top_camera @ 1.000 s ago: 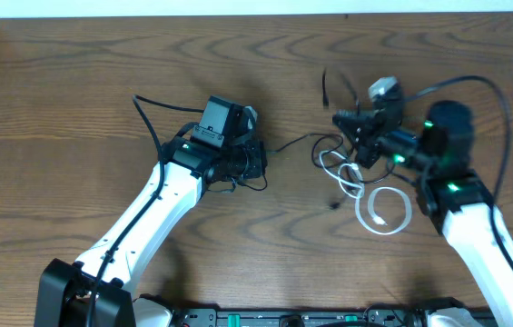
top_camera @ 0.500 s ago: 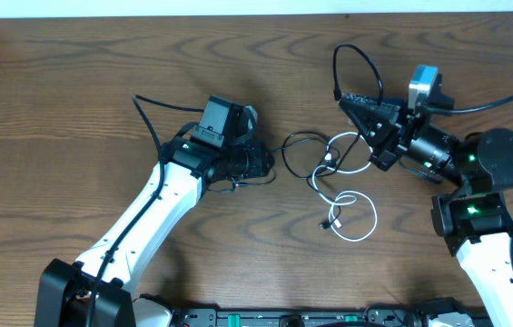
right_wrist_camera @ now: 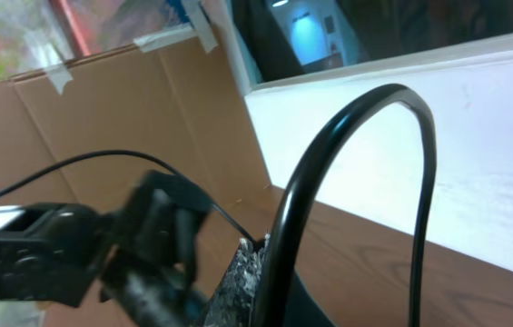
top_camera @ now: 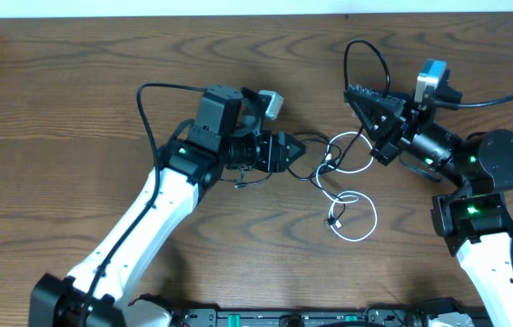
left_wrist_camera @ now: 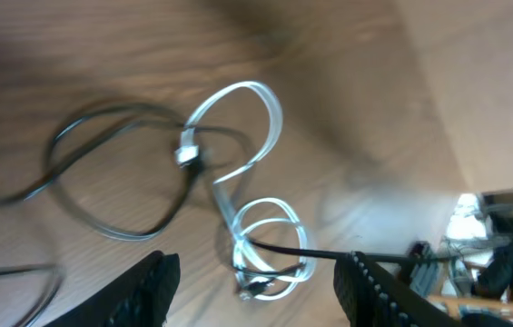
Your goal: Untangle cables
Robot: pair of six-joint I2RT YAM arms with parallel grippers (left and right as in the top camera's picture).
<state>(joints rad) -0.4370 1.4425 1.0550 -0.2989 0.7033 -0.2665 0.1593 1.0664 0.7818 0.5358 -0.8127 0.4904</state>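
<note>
1. Wooden bench (top_camera: 74,82) carries both cables near its middle.
2. Left end effector (top_camera: 294,153): fingers apart, empty, beside black cable (left_wrist_camera: 115,232).
3. Right end effector (top_camera: 369,118): clamped on black cable.
4. White cable (left_wrist_camera: 245,87) lies looped between them.

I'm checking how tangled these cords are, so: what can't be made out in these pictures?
- Where white cable meets black cable: left wrist view, motion blur; knot or overlap unclear.
- Black cable's far end: cut off by that view's left edge.
- Right gripper jaws: right wrist view, held black cable covers part of them.
</note>
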